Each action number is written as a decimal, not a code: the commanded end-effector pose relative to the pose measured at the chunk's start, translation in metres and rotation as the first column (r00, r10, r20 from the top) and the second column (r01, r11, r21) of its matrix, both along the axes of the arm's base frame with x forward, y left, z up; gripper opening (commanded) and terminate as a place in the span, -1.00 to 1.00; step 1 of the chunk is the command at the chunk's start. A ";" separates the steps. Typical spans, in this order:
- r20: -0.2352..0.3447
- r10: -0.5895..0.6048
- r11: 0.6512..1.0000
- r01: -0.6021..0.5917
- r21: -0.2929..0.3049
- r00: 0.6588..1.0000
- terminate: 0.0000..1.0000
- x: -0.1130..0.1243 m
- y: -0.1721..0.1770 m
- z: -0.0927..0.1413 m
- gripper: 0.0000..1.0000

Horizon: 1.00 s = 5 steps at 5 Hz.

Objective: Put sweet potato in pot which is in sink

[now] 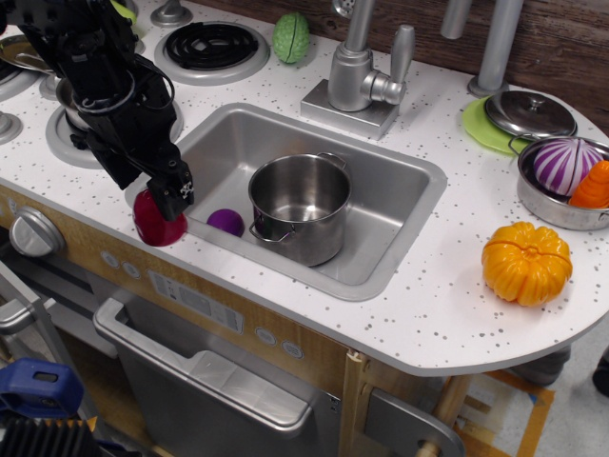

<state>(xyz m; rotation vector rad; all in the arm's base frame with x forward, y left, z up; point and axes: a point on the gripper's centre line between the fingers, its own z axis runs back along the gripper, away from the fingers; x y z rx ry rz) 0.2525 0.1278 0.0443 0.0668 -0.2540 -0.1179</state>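
Glossy rounded sweet potato (pixel 157 224) under black gripper (pixel 169 193); shiny cylindrical pot (pixel 299 208).

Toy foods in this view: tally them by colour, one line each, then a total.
Dark red: 1, the sweet potato under the gripper
Purple: 2, the small ball in the sink and the striped vegetable in the bowl
Orange: 2, the pumpkin and the piece in the bowl
Green: 1, the vegetable by the burner
Total: 6
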 end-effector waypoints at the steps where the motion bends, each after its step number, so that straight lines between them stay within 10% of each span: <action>1: 0.000 0.000 1.000 0.000 0.000 1.000 -1.00 0.000 0.000 0.000 1.00; 5: 0.038 -0.027 0.999 0.029 -0.045 0.999 -1.00 0.018 0.010 -0.019 1.00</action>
